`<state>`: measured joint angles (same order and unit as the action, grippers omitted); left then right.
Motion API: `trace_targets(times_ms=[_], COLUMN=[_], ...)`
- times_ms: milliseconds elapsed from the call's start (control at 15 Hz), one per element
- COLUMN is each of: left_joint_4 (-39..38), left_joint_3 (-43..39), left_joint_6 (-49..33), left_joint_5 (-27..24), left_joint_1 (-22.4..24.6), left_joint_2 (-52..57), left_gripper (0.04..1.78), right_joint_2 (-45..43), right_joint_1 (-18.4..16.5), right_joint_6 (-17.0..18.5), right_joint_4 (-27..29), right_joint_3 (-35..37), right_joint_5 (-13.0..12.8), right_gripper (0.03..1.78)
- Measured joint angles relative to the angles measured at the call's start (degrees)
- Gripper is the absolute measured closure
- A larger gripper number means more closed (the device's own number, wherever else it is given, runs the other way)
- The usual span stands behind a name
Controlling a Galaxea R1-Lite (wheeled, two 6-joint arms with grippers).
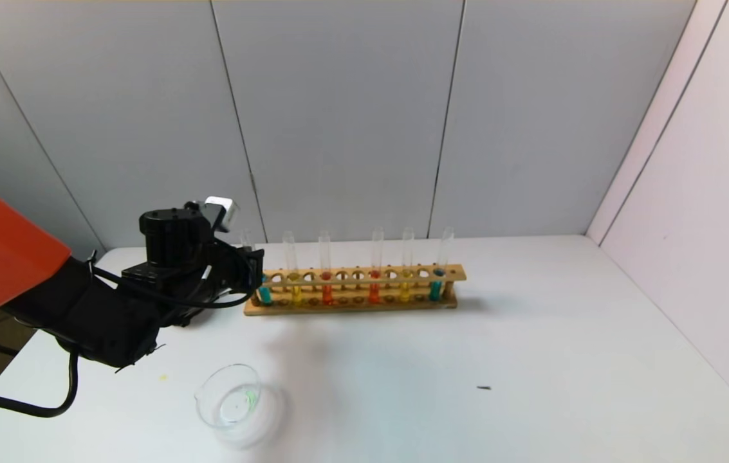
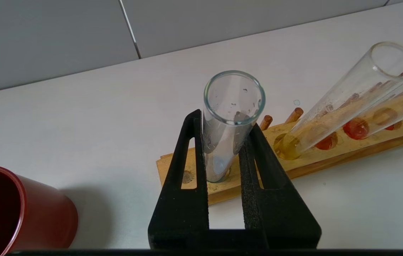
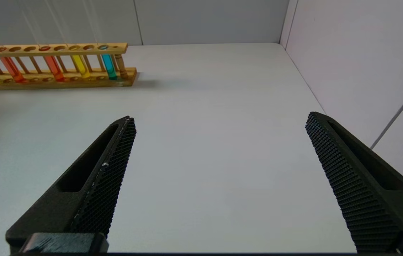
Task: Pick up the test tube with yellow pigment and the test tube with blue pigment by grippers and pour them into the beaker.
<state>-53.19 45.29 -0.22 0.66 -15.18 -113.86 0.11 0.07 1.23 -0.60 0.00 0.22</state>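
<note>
- Head view: the left hand (image 1: 253, 275) is at the left end of the wooden rack (image 1: 354, 289) on the counter (image 1: 531, 360), at the test tube with blue pigment (image 1: 264, 290). The beaker (image 1: 230, 395) sits nearer, well apart.
- Left wrist view: the left hand pinches that tube below its rim; thin, slippery, brittle glass, so a gentle upper-wall grip looks safest.
- Right wrist view: the right hand (image 3: 219, 142) hangs spread, holding nothing, right of the rack.

No text, label, brand, number or sign can be read anywhere — not on the tubes, the wooden rack (image 1: 351, 288), the beaker (image 1: 230, 395), the red cup (image 2: 20, 209), the counter (image 1: 531, 360) or the wall panels.
</note>
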Motion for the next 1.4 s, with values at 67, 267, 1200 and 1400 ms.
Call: trace_targets(times_ms=[67, 267, 1200, 1400], left_joint_4=[0.05, 0.55, 11.72, 14.88], left_joint_3=[-0.01, 0.35, 6.63, 7.94], left_joint_6=[0.01, 0.27, 0.29, 0.46], left_joint_5=[0.57, 3.55, 4.52, 5.45], left_joint_1=[-0.41, -2.12, -2.76, -2.73], left_joint_2=[0.57, 2.39, 10.83, 13.34], left_gripper=[1.52, 1.52, 1.52, 1.52], right_joint_2=[-0.01, 0.00, -0.01, 0.00], right_joint_1=[0.00, 0.00, 0.00, 0.00], right_joint_6=[0.00, -0.02, -0.02, 0.00], right_joint_4=[0.02, 0.00, 0.00, 0.00], right_joint_3=[0.00, 0.00, 0.00, 0.00], right_joint_5=[0.02, 0.02, 0.02, 0.00], right_gripper=[0.07, 0.07, 0.07, 0.07])
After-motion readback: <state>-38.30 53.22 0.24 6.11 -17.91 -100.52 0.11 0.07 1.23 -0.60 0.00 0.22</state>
